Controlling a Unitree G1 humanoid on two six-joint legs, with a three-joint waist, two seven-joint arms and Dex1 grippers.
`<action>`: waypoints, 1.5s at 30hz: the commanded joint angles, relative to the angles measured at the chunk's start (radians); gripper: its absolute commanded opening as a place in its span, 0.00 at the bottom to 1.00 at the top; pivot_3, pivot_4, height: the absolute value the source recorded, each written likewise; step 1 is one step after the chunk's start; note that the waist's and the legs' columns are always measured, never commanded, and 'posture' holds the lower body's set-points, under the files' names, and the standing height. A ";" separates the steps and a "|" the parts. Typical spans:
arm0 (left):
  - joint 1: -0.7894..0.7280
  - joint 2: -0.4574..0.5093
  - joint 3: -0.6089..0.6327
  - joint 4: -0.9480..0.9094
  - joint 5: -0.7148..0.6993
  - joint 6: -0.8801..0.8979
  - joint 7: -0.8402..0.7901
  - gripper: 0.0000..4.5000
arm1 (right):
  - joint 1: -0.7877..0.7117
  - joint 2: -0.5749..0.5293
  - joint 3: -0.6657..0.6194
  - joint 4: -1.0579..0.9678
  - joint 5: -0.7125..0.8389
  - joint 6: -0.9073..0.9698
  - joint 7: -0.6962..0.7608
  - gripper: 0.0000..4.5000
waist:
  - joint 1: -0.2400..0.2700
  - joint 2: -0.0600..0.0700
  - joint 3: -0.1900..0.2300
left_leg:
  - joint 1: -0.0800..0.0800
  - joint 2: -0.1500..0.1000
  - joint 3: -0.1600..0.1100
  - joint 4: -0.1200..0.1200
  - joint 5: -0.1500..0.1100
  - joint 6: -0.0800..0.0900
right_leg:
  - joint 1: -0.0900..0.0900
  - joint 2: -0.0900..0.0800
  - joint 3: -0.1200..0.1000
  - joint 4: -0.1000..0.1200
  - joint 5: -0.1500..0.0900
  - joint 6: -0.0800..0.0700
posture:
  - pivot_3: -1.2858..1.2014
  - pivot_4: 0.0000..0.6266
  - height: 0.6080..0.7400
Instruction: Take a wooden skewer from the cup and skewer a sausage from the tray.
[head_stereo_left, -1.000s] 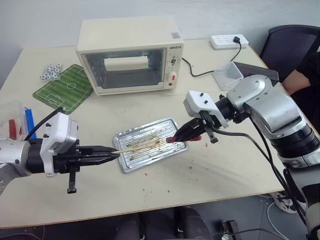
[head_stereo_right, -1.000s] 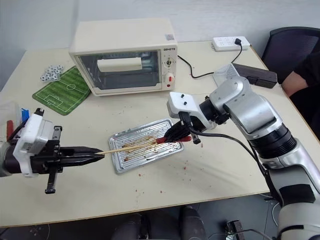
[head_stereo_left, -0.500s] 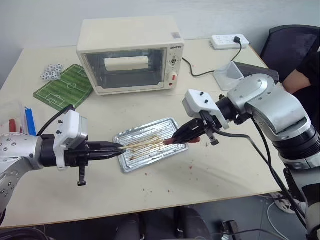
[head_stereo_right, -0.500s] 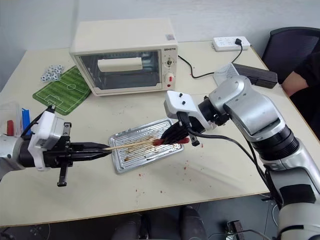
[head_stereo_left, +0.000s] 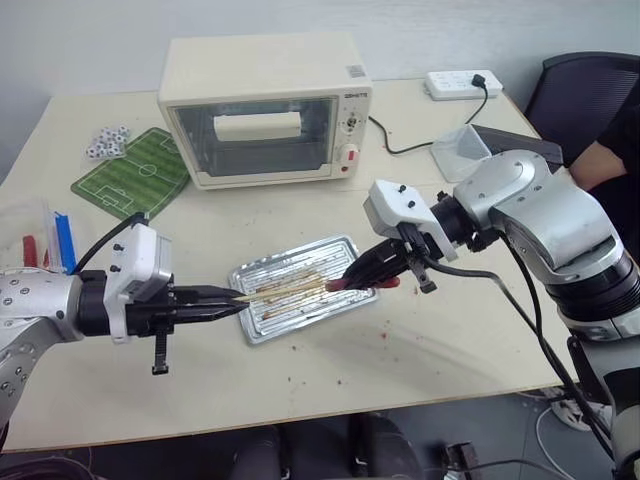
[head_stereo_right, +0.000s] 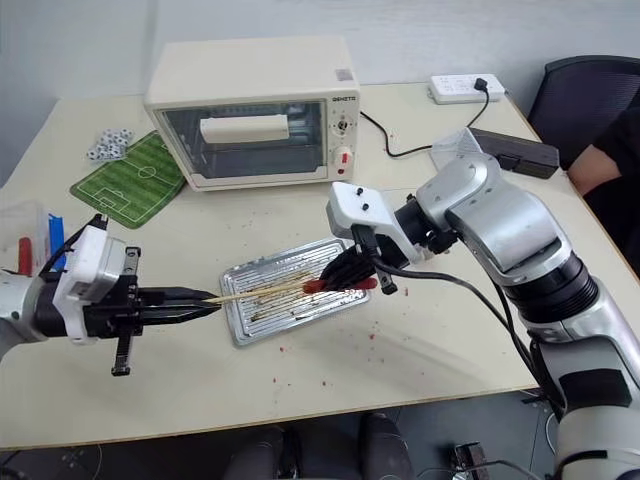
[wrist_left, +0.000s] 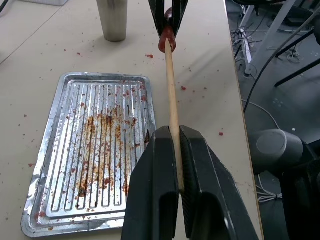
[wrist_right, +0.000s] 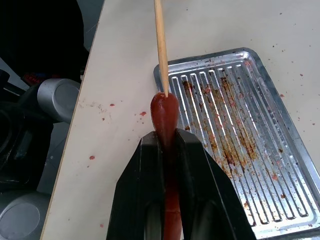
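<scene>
- I have the thin, pale tan wooden skewer (wrist_left: 172, 90) already out of the cup; it runs level above the tray, in the middle of the left eye view, its tip already well inside the sausage.
- The small, slim, bright red sausage (wrist_right: 164, 117) is lifted off the tray, at centre frame in the head views; the skewer's point is hidden inside it, so I judge the piercing well along.
- My left gripper (head_stereo_left: 228, 305) is pressed together on the skewer's rear end, at lower left of the left eye view.
- My right gripper (head_stereo_right: 345, 272) pinches the sausage along its length, just right of centre in the right eye view.
- The shallow, ribbed, silvery metal tray (head_stereo_left: 262, 320), sauce-stained, lies below them holding no other sausage.
- The plain grey steel cup (wrist_left: 112, 20) stands at the top of the left wrist view, beyond the tray.
- Left to do, in my judgement: let go of the skewered sausage.
</scene>
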 joint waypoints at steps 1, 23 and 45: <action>0.003 0.018 0.030 0.002 0.011 -0.012 -0.013 0.00 | -0.007 -0.018 -0.054 -0.018 0.009 -0.016 0.001 0.05 | 0.003 0.000 0.000 | 0.000 0.000 0.000 0.000 0.000 0.000 | 0.000 0.000 0.000 0.000 0.000 0.000 | 0.52 0.24 1.00; -0.033 0.005 -0.009 0.008 0.024 -0.020 -0.017 0.00 | -0.004 -0.015 -0.054 -0.022 0.011 -0.016 -0.016 0.05 | 0.004 0.000 0.000 | 0.000 -0.001 0.000 0.001 0.000 0.000 | 0.000 0.000 0.000 0.001 0.000 0.000 | 0.52 0.24 1.00; -0.067 -0.001 -0.049 0.009 0.027 -0.025 -0.018 0.00 | -0.002 -0.005 -0.056 -0.050 0.036 0.008 -0.034 0.05 | 0.004 0.000 0.000 | 0.000 -0.001 0.000 0.001 0.000 0.000 | 0.000 0.000 0.000 0.002 0.000 0.000 | 0.52 0.24 1.00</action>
